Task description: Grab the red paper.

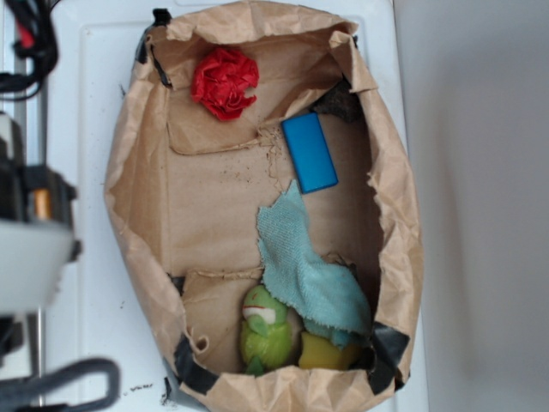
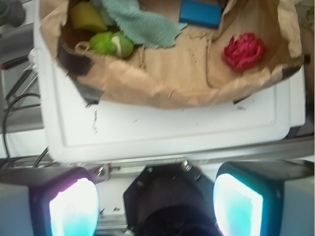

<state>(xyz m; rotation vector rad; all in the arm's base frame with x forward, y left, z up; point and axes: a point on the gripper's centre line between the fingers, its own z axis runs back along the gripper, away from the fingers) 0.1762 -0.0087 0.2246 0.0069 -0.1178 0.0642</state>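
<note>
- One red paper (image 1: 225, 82), a crumpled round wad, lies on the floor of an opened brown bag (image 1: 137, 215), at its far end in the exterior view, touching nothing else
- One blue block (image 1: 310, 152) sits near it; further along lie one teal cloth (image 1: 309, 270), one green plush (image 1: 263, 326) and one yellow item (image 1: 328, 352), partly under the cloth
- The bag rests on a white tray (image 2: 167, 132)
- One gripper (image 2: 155, 206), in the wrist view, has its jaws spread wide and empty, well apart from the bag
- Judged step: approach not yet made; next, travel over the bag rim, centre above the wad, descend, close
</note>
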